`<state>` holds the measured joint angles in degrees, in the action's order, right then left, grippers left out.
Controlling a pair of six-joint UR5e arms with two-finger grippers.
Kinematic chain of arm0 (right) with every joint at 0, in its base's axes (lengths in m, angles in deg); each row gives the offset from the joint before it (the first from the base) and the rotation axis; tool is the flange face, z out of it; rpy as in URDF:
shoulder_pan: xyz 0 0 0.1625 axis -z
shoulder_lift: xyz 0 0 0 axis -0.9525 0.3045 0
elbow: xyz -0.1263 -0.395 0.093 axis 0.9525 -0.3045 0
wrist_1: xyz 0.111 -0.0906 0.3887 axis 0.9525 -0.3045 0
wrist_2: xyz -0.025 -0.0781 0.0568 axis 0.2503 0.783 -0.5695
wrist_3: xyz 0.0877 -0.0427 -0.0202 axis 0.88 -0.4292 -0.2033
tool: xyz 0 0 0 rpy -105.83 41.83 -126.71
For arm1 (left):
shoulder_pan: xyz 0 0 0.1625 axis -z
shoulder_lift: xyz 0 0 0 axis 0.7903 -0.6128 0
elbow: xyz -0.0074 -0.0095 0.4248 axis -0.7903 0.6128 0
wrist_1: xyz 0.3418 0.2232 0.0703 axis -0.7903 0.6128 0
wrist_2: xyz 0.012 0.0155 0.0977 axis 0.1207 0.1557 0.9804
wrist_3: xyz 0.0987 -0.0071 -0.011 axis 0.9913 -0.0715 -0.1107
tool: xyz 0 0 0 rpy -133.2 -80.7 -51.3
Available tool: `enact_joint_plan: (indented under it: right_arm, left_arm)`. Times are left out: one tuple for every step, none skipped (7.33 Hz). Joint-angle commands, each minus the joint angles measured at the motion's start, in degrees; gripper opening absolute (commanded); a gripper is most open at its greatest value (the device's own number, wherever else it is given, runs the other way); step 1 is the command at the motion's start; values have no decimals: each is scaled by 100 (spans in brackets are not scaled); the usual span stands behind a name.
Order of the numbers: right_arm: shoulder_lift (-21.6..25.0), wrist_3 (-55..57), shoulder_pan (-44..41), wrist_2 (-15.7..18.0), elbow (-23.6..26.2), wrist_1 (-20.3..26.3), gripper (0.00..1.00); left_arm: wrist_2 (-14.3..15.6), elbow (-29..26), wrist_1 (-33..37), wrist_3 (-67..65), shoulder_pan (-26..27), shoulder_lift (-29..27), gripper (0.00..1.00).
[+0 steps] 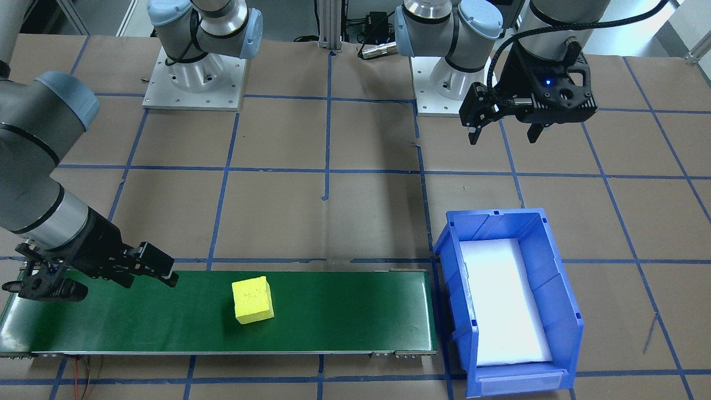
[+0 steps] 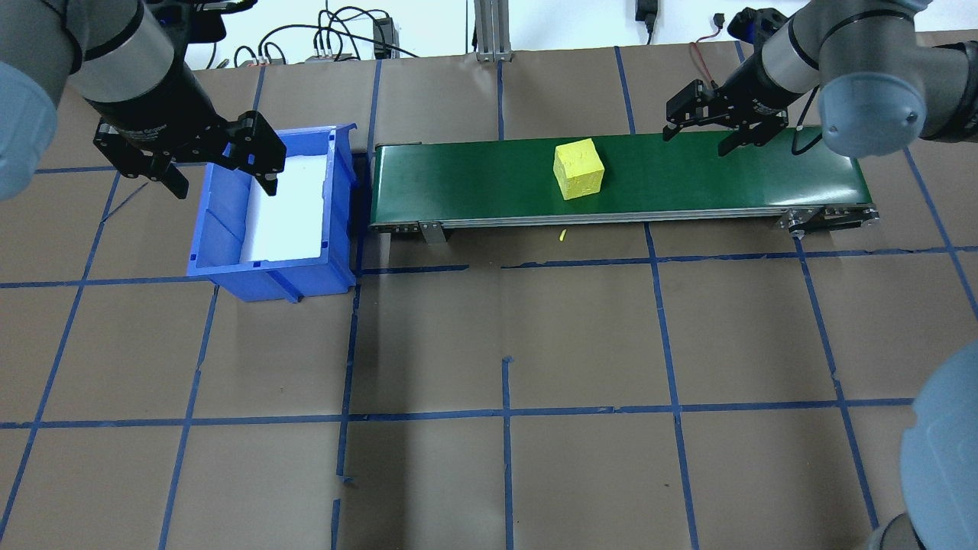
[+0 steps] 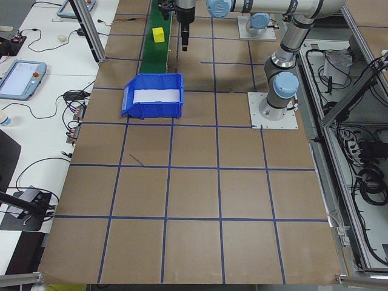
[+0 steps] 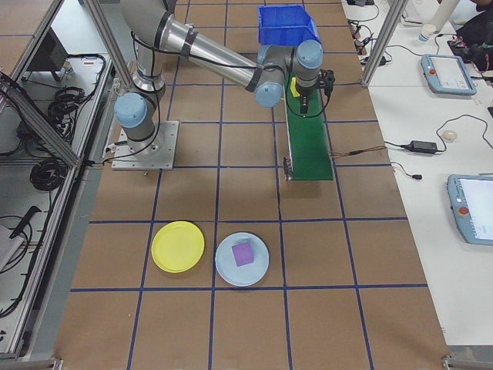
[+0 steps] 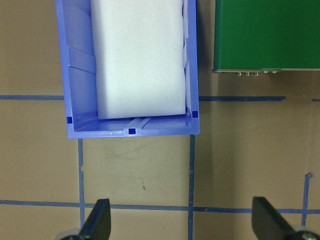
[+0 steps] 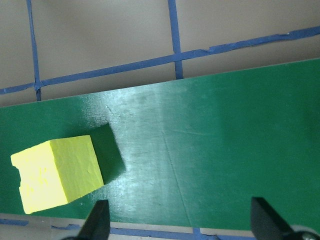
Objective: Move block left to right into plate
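Block: the yellow foam cube [image 2: 578, 168] sits on the long green conveyor belt [image 2: 688, 179], near the belt's middle, free of both grippers; in the right wrist view it lies at about 8 o'clock [image 6: 57, 172].
Plate: the small round bright-yellow plastic plate [image 4: 178, 246] lies on the brown paper-covered table [image 2: 504, 336], well apart from the belt (seen only in the exterior right view), just beside a pale-blue round plate [image 4: 242, 259] at its 3 o'clock.
Pale-blue plate: carries a small purple block [image 4: 243, 253].
Right gripper: the black two-finger right gripper [image 2: 710, 130] hovers over the belt, at about 2 o'clock from the cube in the overhead view, fingers spread wide, holding nothing.
Left gripper: the black left gripper [image 2: 218, 172] hangs over the blue rectangular plastic bin [image 2: 229, 229], fingers wide apart, empty.
Bin: stands just off the belt's end, at 9 o'clock overhead, with a white foam pad [image 2: 286, 210] lying inside.
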<state>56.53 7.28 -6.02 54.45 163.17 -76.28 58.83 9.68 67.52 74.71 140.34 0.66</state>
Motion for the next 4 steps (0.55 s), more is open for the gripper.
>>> enact_joint_plan:
  right_arm:
    - [-149,35,-28,-379,1,-41,100]
    - [-159,35,-37,-408,10,-32,100]
    - [-167,35,-81,-408,19,-23,100]
    - [-185,52,-203,-382,80,29,100]
  left_arm:
    - [-29,8,0,-7,-6,0,100]
    - [-38,17,0,2,3,0,100]
    - [-47,8,0,2,-6,-17,100]
    - [-47,-44,-9,10,-14,-26,100]
